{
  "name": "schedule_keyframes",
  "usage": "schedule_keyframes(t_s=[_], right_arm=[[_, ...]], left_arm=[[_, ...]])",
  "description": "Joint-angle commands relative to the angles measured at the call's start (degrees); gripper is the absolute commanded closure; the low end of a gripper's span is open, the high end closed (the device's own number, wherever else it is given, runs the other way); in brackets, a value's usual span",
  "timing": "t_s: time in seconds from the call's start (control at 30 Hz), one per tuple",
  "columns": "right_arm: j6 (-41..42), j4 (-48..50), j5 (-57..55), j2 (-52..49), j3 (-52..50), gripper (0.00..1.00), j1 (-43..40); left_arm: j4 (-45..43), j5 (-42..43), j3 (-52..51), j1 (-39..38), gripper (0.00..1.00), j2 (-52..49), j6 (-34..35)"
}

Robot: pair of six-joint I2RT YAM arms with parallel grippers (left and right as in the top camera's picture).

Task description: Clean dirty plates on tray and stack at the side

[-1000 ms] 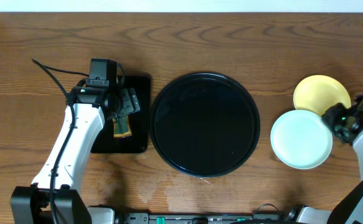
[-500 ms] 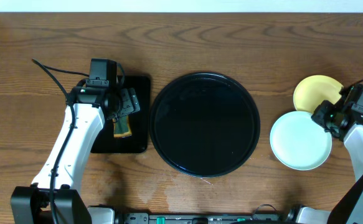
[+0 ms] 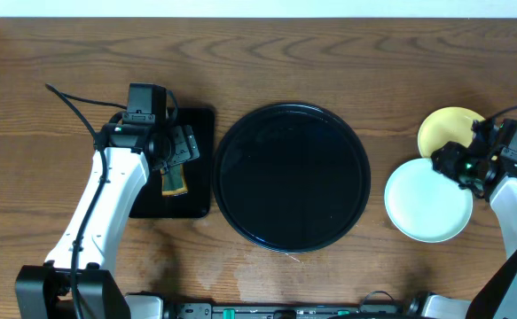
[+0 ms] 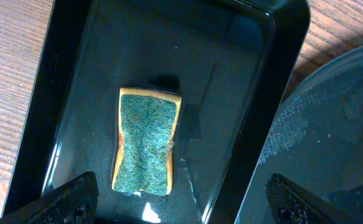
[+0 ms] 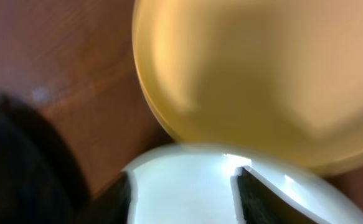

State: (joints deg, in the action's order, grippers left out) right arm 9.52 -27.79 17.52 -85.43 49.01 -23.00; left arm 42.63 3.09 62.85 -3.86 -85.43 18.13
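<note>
Within the last second the right pincer (image 3: 460,165) has slid inward, to where the pale mint plate (image 3: 425,202) overlaps the yellow plate (image 3: 451,128), both beside the bare round tray (image 3: 292,177); stacking looks unfinished. Whether it pinches, I cannot tell. The left pincer (image 4: 184,200) hangs spread over the sponge (image 4: 145,142), well clear

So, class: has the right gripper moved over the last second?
Yes. The right gripper has shifted left, toward the tray, over the lower edge of the yellow plate.
</note>
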Motion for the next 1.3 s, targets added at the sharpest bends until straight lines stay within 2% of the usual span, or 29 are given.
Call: schedule_keyframes(t_s=[0.0,0.07,0.1,0.13,0.27,0.3,0.33,0.4,0.43,0.47,0.5,0.53,0.57,0.67,0.77,0.87,0.9,0.97,1.03,1.07,1.17,1.27], right_arm=[[9.2,-6.56,2.36,2.6,3.91,0.36,0.17],[9.55,-9.09,6.27,3.63,5.75,0.31,0.17],[9.57,-9.01,8.15,4.28,6.14,0.24,0.17],[10.23,-8.76,9.7,4.79,6.16,0.01,0.17],[12.76,-6.64,14.27,5.14,6.16,0.01,0.17],[13.64,-5.79,14.1,5.14,6.16,0.22,0.17],[17.11,-5.6,13.05,5.14,6.16,0.34,0.02],[28.59,-6.71,8.96,5.14,6.16,0.41,-0.37],[34.29,-7.8,6.36,5.11,6.16,0.54,-0.52],[38.95,-8.52,3.72,5.11,6.16,0.72,-0.59],[42.03,-8.76,1.42,5.11,6.16,0.75,-0.59],[44.37,-8.76,-0.79,5.11,6.16,0.69,-0.57],[46.6,-8.63,-2.95,5.11,6.16,0.57,-0.57],[51.45,-8.68,-9.25,4.96,6.16,0.63,-0.61],[53.07,-9.4,-10.62,4.46,6.16,0.67,-0.63],[54.93,-11.41,-10.69,3.21,6.16,0.66,-0.63],[54.66,-11.08,-10.6,2.69,6.16,0.68,-0.61],[48.24,-8.98,-8.2,2.05,6.16,0.72,-0.46],[39.63,-5.88,-3.45,2.05,6.32,0.7,-0.37],[29.22,-3.67,1.99,2.05,7.58,0.68,-0.26],[16.52,-5.2,4.72,2.05,11.87,0.66,0.09],[1.11,-8.24,5.46,2.05,17.27,0.61,0.66]], left_arm=[[0.17,0.09,0.98,0.2,0.13,-0.09,-0.11],[0.17,0.09,0.98,0.2,0.12,-0.09,-0.11],[0.17,0.09,0.98,0.2,0.12,-0.09,-0.11],[0.15,0.09,0.98,0.2,0.13,-0.09,-0.11],[0.17,0.09,0.98,0.2,0.13,-0.09,-0.11],[0.17,0.11,0.98,0.2,0.13,-0.09,-0.11],[0.17,0.11,0.98,0.2,0.13,-0.09,-0.11],[0.17,0.11,0.98,0.2,0.13,-0.09,-0.11],[0.17,0.09,0.98,0.2,0.13,-0.09,-0.11],[0.17,0.09,0.98,0.2,0.13,-0.09,-0.11],[0.17,0.09,0.98,0.2,0.13,-0.09,-0.11],[0.17,0.09,0.98,0.2,0.13,-0.09,-0.11],[0.17,0.09,0.98,0.2,0.13,-0.09,-0.11],[0.17,0.09,0.98,0.2,0.13,-0.09,-0.11],[0.17,0.09,0.98,0.2,0.13,-0.09,-0.11],[0.17,0.09,0.98,0.2,0.13,-0.09,-0.11],[0.17,0.09,0.98,0.2,0.13,-0.09,-0.11],[0.17,0.09,0.98,0.2,0.13,-0.09,-0.11],[0.17,0.09,0.98,0.2,0.13,-0.09,-0.11],[0.17,0.09,0.98,0.2,0.13,-0.09,-0.11],[0.17,0.11,0.98,0.2,0.13,-0.09,-0.11],[0.17,0.09,0.98,0.2,0.13,-0.09,-0.11]])
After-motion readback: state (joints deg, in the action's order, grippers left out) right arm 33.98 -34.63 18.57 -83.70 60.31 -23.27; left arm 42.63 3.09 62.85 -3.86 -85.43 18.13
